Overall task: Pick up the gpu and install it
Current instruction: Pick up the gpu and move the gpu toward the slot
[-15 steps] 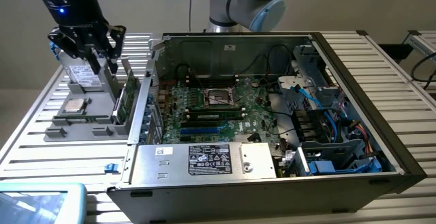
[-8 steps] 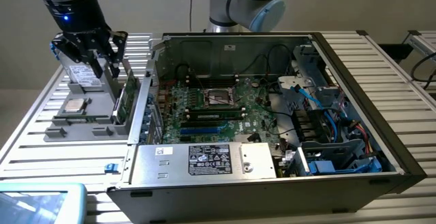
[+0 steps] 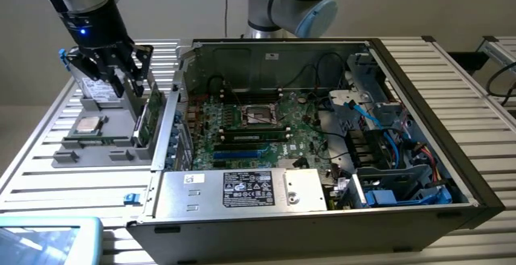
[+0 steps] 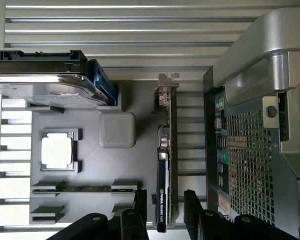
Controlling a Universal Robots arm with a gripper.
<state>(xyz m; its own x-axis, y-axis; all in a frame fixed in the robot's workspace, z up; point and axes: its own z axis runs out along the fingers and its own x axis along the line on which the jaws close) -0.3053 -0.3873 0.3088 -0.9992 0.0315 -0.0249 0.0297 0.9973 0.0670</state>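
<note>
The gripper (image 4: 165, 197) stands with its jaws wide apart, straddling the near end of the gpu (image 4: 166, 150). The card stands on its edge in a slot of the grey holder (image 4: 140, 100). A gap shows between each finger (image 4: 141, 207) and the card, so nothing is clamped. The black cooler faces one finger and the green board faces the other. Outward of the jaws on the cooler side, the holder also carries a memory stick (image 4: 85, 188), a processor chip (image 4: 56, 151) and, farther off, a hard drive (image 4: 45, 82) standing on edge. Outward on the board side rises the meshed wall of the open computer case (image 4: 250, 160). In the exterior view the gripper (image 3: 129, 90) hangs over the holder (image 3: 109, 138), with the gpu (image 3: 151, 111) just below its fingertips and the case (image 3: 241, 60) beside it.
</note>
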